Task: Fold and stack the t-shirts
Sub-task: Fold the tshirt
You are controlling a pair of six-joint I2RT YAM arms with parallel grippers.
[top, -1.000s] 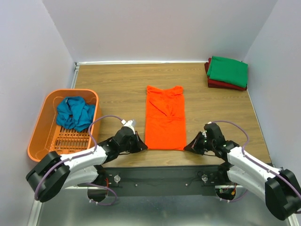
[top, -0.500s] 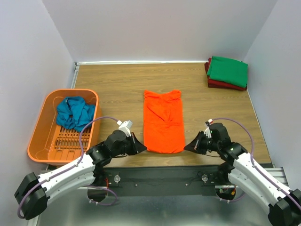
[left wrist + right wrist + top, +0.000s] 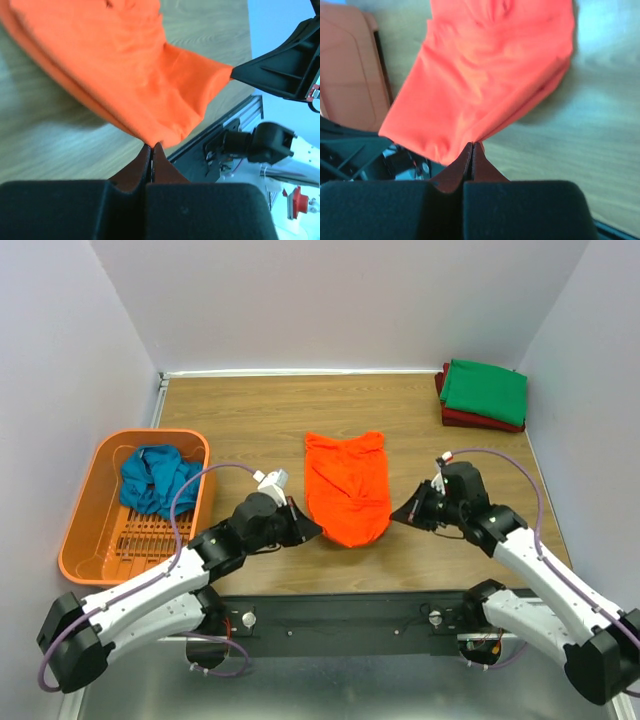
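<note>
Both claws gripped the orange t-shirt (image 3: 345,485) at its near hem, the left claw (image 3: 313,531) pinched shut on the left corner and the right claw (image 3: 397,517) on the right, holding that edge off the table (image 3: 250,410). The shirt lay mid-table, its long axis running straight away from the arms, equally near to both. The fold looked set to carry the hem forward. The green t-shirt (image 3: 485,390) sat on the dark red t-shirt (image 3: 480,421) far right, and the teal t-shirt (image 3: 158,480) lay in the basket (image 3: 95,455).

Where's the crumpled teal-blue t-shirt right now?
In the top view, the crumpled teal-blue cloth t-shirt lies in the far end of the orange plastic basket at the left of the wooden table, left of the bright orange t-shirt.
</note>
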